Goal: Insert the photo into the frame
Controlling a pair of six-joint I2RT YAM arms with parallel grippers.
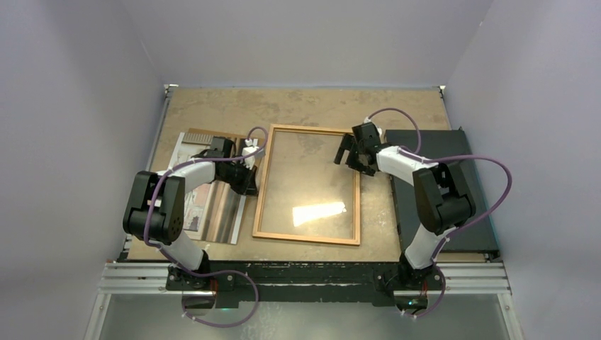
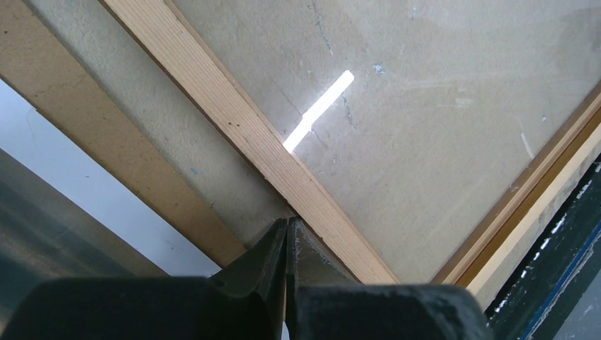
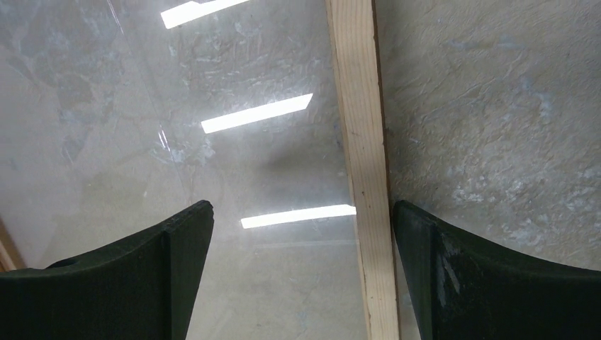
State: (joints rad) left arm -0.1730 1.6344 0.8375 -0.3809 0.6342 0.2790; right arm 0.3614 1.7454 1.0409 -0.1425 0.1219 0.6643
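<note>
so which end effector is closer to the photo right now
Left. The left end effector is shut beside the frame's left rail, next to the photo; the right end effector is open over the frame's right rail, on the far side.

Pale lilac walls [image 1: 71,78]; worn tan tabletop [image 1: 305,106].

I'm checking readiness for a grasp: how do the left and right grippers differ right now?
The left gripper is shut; the right gripper is wide open. The left gripper's tips sit just outside the frame's left rail; the right gripper straddles its right rail, one finger over the glass pane, one over the table. Both have dark fingers; the right is by the frame's far half, the left by the middle of its rail.
</note>
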